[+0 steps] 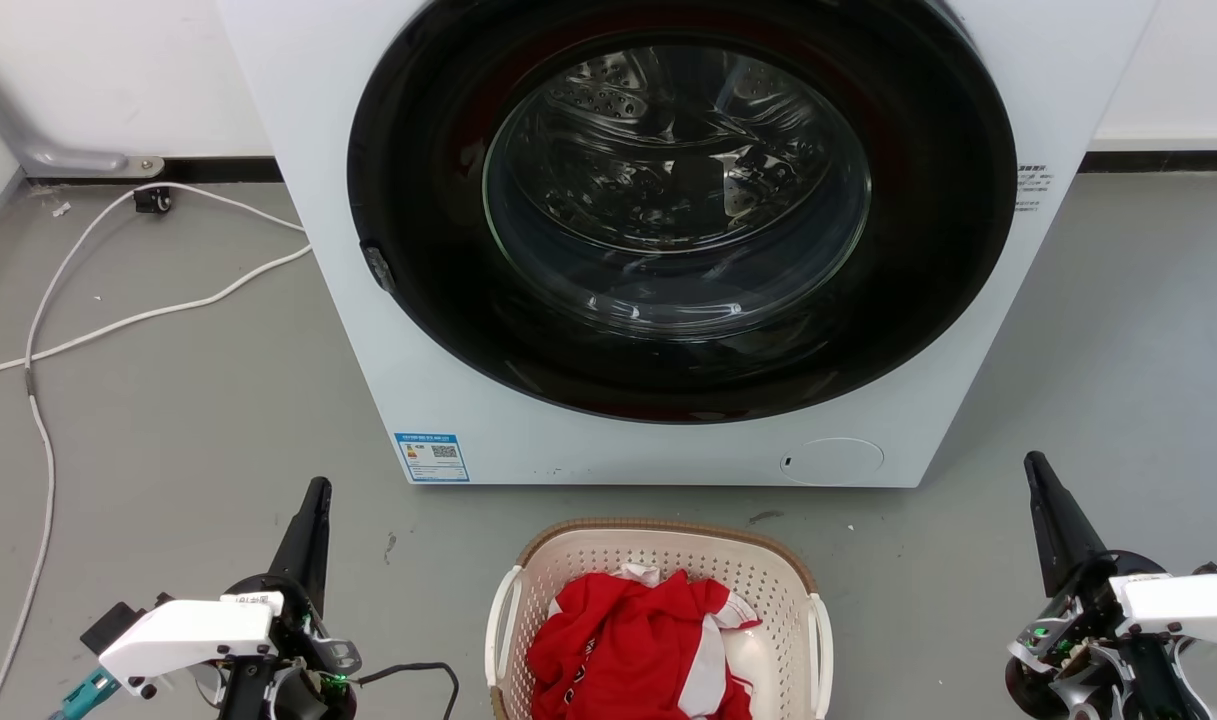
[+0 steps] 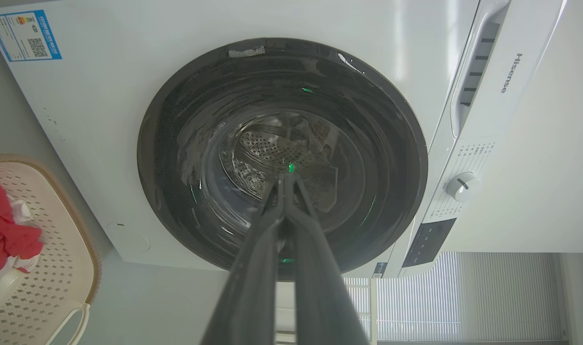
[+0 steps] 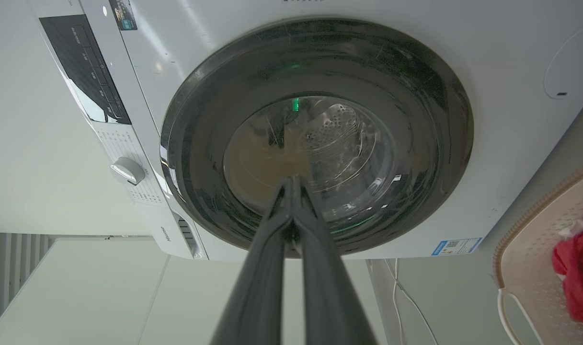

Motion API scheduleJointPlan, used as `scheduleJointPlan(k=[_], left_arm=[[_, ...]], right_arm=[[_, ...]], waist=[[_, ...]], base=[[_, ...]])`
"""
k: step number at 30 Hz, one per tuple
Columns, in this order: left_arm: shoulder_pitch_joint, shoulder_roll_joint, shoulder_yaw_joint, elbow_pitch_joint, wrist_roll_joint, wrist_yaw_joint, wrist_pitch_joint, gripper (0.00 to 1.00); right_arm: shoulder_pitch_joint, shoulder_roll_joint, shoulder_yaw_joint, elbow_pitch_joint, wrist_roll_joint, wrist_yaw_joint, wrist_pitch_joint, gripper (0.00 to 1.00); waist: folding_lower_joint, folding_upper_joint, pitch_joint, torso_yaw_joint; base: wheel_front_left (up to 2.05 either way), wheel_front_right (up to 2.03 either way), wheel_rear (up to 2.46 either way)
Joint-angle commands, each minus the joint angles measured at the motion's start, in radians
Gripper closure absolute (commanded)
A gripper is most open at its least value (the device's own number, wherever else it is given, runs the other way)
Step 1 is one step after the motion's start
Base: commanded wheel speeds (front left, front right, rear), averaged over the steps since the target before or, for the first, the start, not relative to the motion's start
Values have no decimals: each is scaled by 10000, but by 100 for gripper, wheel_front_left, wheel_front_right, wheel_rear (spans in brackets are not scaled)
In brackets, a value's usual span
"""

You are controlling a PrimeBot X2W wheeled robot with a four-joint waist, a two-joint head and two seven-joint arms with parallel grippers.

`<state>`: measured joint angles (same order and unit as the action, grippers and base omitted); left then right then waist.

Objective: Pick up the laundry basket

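The laundry basket (image 1: 668, 527) sits near, before the washing machine (image 1: 668, 455), red cloth (image 1: 628, 640) inside. The left gripper (image 1: 317, 493) and right gripper (image 1: 1035, 467) flank it, fingers pressed together, empty. Best to open both, then take the 2 white handles (image 1: 491, 630) evenly.

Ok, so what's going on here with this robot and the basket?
Nothing is held yet. The laundry basket sits on the floor before the washing machine, red clothes inside. The left pincer and right pincer hang shut on either side of it, neither touching it, pointing toward the machine.
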<state>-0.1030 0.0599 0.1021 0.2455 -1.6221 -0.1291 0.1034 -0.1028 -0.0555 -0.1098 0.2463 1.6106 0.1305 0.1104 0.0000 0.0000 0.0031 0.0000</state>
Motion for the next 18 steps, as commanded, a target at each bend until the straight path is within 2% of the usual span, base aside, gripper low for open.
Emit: scheduleJointPlan(k=[1, 13, 14, 15, 16, 18], left_arm=[[-105, -9, 28, 13, 62, -28, 37, 100], [-107, -20, 49, 14, 79, -28, 59, 100], [13, -21, 11, 29, 11, 0, -1, 0], [48, -37, 0, 88, 2, 0, -9, 100], [99, -48, -22, 142, 2, 0, -25, 0], [92, -49, -125, 115, 11, -1, -120, 0]], right_arm=[[-130, 37, -18, 15, -4, 4, 8, 100], [-130, 43, -23, 16, -13, 4, 17, 100], [16, 4, -7, 23, -3, 2, -4, 0], [63, 10, 2, 84, -5, 0, -6, 100], [116, 16, 13, 124, -12, 0, -20, 0], [135, 16, 69, 75, -60, 0, -116, 0]], waist=[[0, 0, 0, 0], [0, 0, 0, 0], [0, 0, 0, 0], [0, 0, 0, 0], [0, 0, 1, -1], [0, 0, 3, -2]], base=[[0, 0, 0], [0, 0, 0], [0, 0, 0], [0, 0, 0], [0, 0, 0], [0, 0, 0]])
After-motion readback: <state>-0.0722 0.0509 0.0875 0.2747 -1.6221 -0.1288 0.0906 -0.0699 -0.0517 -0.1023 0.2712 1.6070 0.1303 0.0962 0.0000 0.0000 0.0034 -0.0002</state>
